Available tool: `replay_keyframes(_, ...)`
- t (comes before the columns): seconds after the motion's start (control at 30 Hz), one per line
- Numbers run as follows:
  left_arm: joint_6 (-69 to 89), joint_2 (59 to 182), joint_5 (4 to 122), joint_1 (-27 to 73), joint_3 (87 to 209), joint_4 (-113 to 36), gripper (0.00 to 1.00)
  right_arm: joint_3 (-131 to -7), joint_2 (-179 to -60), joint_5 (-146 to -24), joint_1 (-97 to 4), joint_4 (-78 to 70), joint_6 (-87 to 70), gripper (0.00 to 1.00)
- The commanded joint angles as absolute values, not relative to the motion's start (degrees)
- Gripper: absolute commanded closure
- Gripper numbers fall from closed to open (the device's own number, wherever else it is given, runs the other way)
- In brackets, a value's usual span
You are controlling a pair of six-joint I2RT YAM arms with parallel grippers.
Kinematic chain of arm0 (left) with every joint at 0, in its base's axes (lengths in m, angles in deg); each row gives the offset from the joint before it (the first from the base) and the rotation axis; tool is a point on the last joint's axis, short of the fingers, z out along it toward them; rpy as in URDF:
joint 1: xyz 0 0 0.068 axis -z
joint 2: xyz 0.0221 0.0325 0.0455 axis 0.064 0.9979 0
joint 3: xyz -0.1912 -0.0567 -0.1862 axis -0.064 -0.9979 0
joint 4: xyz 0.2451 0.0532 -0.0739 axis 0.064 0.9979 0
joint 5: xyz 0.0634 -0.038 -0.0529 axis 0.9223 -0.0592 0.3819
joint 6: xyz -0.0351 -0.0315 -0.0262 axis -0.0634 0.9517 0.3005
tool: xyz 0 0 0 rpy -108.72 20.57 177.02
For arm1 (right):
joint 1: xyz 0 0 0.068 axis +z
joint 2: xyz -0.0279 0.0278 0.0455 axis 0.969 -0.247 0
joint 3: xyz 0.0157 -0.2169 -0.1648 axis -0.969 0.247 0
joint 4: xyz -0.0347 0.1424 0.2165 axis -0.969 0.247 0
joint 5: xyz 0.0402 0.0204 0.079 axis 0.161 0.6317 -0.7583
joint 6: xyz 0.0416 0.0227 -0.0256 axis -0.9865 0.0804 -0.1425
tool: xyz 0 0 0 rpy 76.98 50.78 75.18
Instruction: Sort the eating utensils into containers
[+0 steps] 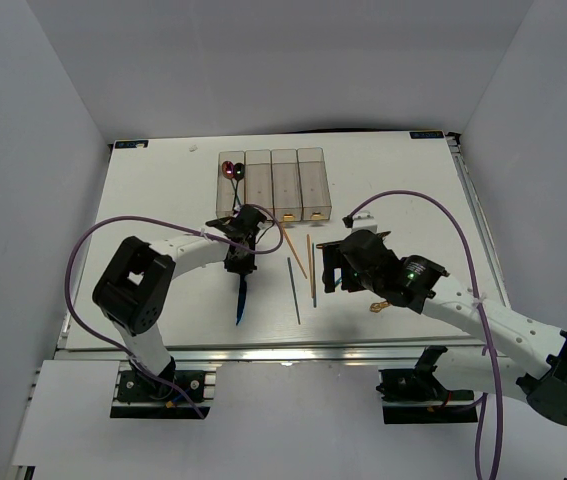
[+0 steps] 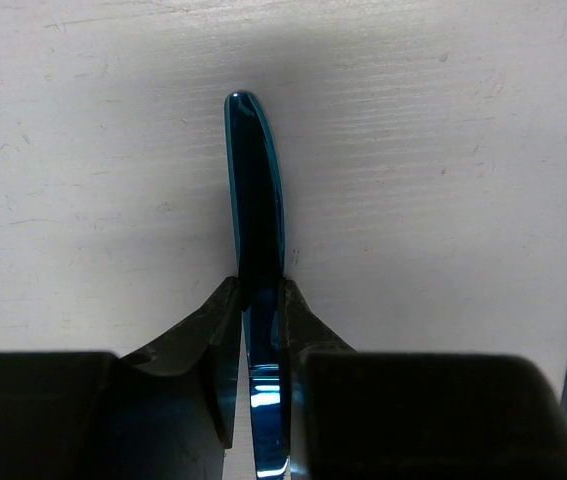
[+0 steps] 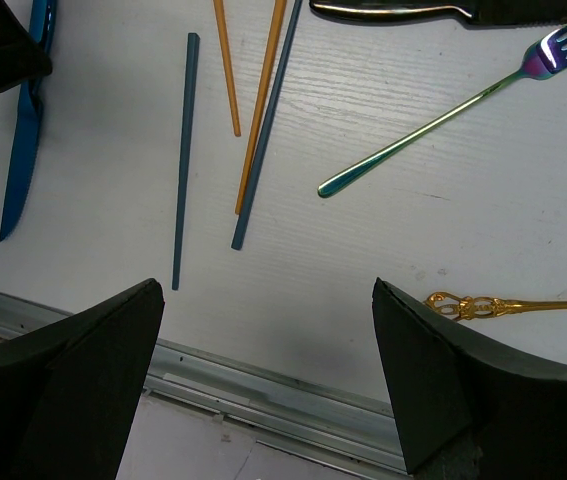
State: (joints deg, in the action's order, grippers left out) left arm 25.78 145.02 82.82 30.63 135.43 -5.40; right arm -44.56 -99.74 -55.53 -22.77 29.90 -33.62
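A blue knife [image 2: 255, 200] lies flat on the white table, and my left gripper [image 2: 260, 290] is shut on its handle, one finger pressed to each side. From above, that knife [image 1: 240, 300] points toward the near edge below my left gripper [image 1: 241, 262]. The containers [image 1: 273, 182] stand in a row at the back, with red and dark spoons [image 1: 231, 170] in the leftmost bin. My right gripper [image 3: 266, 290] hangs open over bare table. Ahead of it lie blue chopsticks [image 3: 182, 160], gold chopsticks [image 3: 227, 70], an iridescent fork [image 3: 433, 120] and a gold handle [image 3: 513, 303].
A dark knife [image 3: 393, 10] lies at the top of the right wrist view. The table's metal front rail [image 3: 263, 385] runs along the near edge. Purple cables [image 1: 93, 245] loop over both arms. White walls close in the left, right and back sides.
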Motion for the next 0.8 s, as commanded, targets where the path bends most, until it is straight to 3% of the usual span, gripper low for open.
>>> replay_keyframes(0.0,25.3,142.6,82.6,31.0,135.8,-4.1,1.0,-44.9,-98.9,-55.8,-23.0,28.9,-32.9,0.11)
replay_keyframes(0.77,25.2,136.4,82.2,31.4,140.0,-0.9,1.0,-44.3,-99.3,-55.7,-23.0,28.5,-33.0,0.11)
